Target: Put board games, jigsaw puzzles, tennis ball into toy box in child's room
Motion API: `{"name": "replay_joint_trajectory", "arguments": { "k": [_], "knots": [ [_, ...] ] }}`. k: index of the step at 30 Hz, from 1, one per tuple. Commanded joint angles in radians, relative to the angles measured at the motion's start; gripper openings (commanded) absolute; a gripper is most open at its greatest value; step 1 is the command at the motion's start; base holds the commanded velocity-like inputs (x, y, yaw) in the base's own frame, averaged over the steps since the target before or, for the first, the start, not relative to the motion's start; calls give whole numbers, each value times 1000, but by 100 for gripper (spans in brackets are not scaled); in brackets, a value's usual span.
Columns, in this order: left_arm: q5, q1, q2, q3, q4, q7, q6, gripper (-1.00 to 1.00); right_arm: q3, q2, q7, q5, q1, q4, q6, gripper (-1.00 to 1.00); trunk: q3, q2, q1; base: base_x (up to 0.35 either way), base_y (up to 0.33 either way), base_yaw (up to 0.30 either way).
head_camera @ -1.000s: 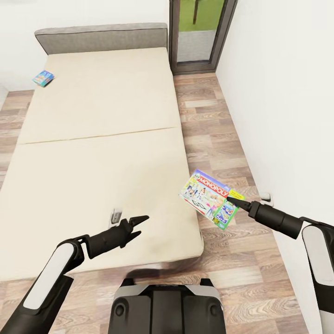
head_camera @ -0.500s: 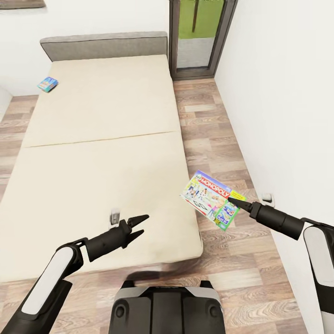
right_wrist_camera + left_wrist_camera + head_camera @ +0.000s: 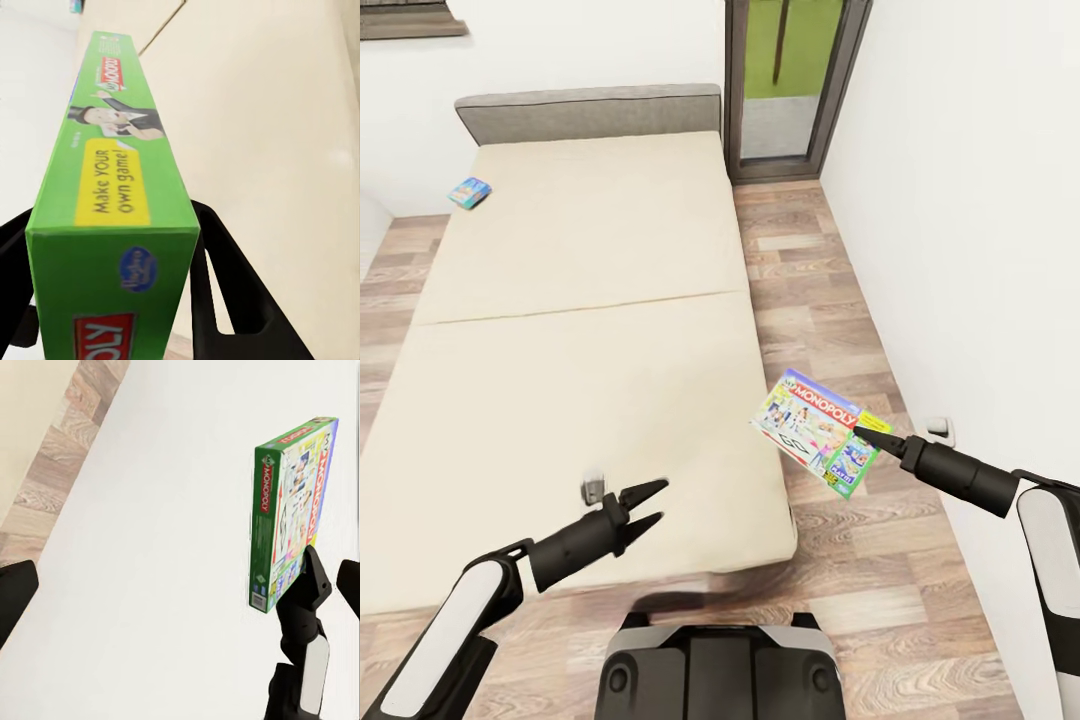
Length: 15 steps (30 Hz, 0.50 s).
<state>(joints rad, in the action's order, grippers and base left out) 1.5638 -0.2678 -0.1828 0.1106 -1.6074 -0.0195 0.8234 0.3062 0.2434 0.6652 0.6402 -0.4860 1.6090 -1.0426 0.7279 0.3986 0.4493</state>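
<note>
Monopoly board game [image 3: 815, 432]: held clear of the floor at the near right, just past the right edge of the bed [image 3: 560, 300], lid facing up; lifted, I judge, so it can be carried to the toy box.
Right gripper [image 3: 871, 432]: fingers clamped on the box's near corner; in the right wrist view the dark fingers [image 3: 225, 300] flank the green side panel [image 3: 112, 225], a narrow hold that could let the box swing.
Left gripper [image 3: 643, 504]: fingers spread, pinching nothing, hovering over the near part of the mattress, likely kept free for the next pick.
Small grey object [image 3: 593, 490]: mounted on the left arm just behind the fingers; the wrist camera.
Second board game [image 3: 469, 191]: small blue box at the far left of the mattress, near the headboard [image 3: 590, 108]; its print is unreadable.
Far end: glazed door [image 3: 792, 80] beyond the bed, cut off at the top.
Hidden: the robot's base [image 3: 710, 665] covers the nearest floor.
</note>
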Motion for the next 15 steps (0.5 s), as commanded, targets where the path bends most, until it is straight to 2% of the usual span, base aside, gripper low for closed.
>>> {"name": "replay_joint_trajectory", "arguments": {
  "k": [1,5,8,9,12,13,15],
  "knots": [
    [4,16,-3,-7,-1,14,1,100,1,0,7,-5,0,0,-5,-100,-1,1,1,0,0,0],
    [4,50,-6,-32,-1,54,0,100,0,1,7,-5,0,0,-5,-100,-7,1,1,0,0,0],
    [-3,101,-9,-67,-1,122,-3,100,-1,1,7,-7,1,-1,-5,-100,-12,1,1,0,0,0],
    [-3,101,-9,-67,-1,122,-3,100,-1,1,7,-7,1,-1,-5,-100,-14,1,1,0,0,0],
    [-48,153,-11,-99,-1,187,-7,100,-1,2,7,-7,1,-1,-5,-100,-18,1,1,0,0,0],
    [-48,153,-11,-99,-1,187,-7,100,-1,2,7,-7,1,-1,-5,-100,-20,1,1,0,0,0],
    [-91,186,-11,-130,0,234,-12,100,-2,2,7,-8,1,-1,-5,-100,-23,1,1,0,0,0]
  ]
}}
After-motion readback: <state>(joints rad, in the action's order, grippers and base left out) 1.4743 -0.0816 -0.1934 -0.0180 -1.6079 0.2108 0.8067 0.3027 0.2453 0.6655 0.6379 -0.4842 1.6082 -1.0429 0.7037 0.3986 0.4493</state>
